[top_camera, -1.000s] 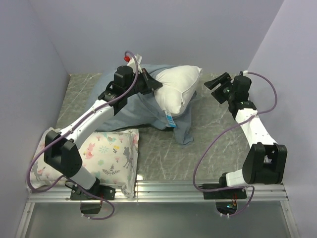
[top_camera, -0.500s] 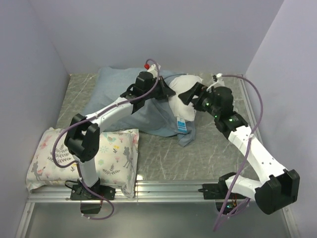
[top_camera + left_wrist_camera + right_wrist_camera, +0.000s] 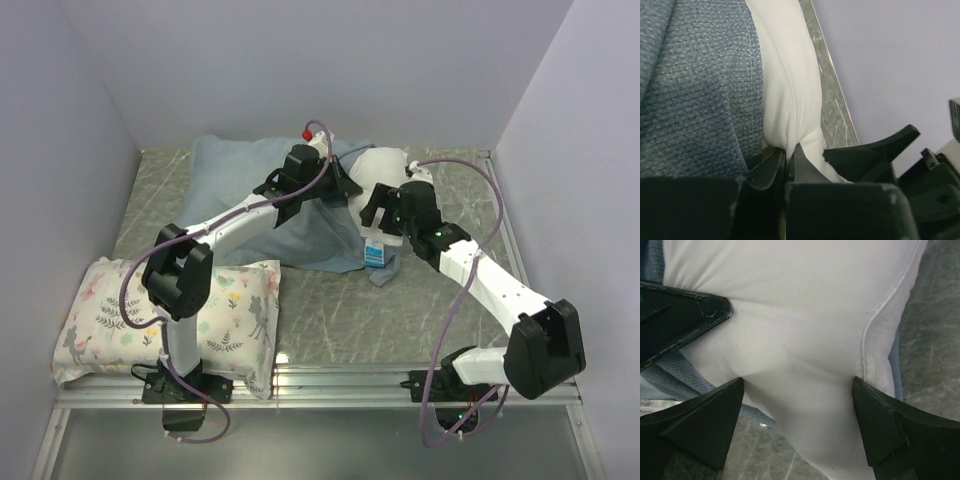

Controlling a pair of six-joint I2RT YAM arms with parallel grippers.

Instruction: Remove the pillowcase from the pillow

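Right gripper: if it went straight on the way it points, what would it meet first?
The pillow. The right gripper stands open with the pillow's bare white end between its fingers, probably touching or nearly so, though depth is unclear.

The pillowcase point(image 3: 700, 90) is coarse, dimpled blue-grey weave. The pillow point(image 3: 805, 330) is smooth matt white cloth (corded along its seam). My right fingers point(image 3: 700, 425) are matt black plastic, slightly scuffed.
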